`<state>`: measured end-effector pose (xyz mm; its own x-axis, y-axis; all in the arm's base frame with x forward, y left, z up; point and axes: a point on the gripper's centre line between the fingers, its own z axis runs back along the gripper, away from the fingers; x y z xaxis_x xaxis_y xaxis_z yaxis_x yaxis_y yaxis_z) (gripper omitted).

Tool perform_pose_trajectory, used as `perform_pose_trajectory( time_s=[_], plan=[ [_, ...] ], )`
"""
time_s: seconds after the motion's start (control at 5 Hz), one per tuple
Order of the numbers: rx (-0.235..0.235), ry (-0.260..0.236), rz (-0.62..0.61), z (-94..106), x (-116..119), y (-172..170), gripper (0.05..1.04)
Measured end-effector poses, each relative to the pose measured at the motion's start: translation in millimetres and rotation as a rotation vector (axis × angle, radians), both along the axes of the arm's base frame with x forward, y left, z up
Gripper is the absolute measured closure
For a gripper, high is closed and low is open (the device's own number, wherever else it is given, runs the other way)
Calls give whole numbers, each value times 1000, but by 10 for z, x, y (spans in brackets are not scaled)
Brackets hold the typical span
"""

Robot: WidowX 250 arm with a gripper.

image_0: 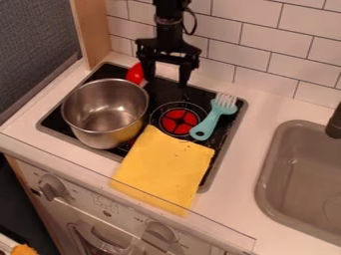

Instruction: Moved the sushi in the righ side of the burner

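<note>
At the top of the frame, left of centre, the camera view has the gripper (166, 81) hanging down over the back of the stove top (234, 130). Its two fingers stand wide apart, with nothing held between them. Just beside the finger on the picture's left, behind the pot, is a rounded red item (135, 73) with a pale part at its lower right. It may be the sushi, but its shape is too unclear to say for certain.

Left of the frame's centre, the metal pot (106, 113) stands upright on the stove top, its open mouth showing a bare, shiny inside. Near the middle, to the pot's right, is a round burner (178, 121) with a red centre. A brush (210, 122) with a teal handle lies at the burner's right, bristles towards the upper right and the handle's holed end towards the lower left.

Below the burner, a yellow cloth (166, 169) lies flat across the front of the stove top and runs down to the counter's front edge. At the right of the frame is a grey sink (279, 159), with part of a black tap (334, 123) over it. A tiled wall (263, 42) runs along the top.
</note>
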<state>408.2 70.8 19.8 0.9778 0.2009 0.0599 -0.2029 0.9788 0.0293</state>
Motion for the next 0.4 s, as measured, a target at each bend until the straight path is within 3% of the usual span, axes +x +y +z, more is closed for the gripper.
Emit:
perform_pose_trajectory(
  time_s=[0.2,0.4],
  plan=[
    [6,4,7,0,51,83,83],
    [-45,-17,11,-6,63,102,83]
  ],
)
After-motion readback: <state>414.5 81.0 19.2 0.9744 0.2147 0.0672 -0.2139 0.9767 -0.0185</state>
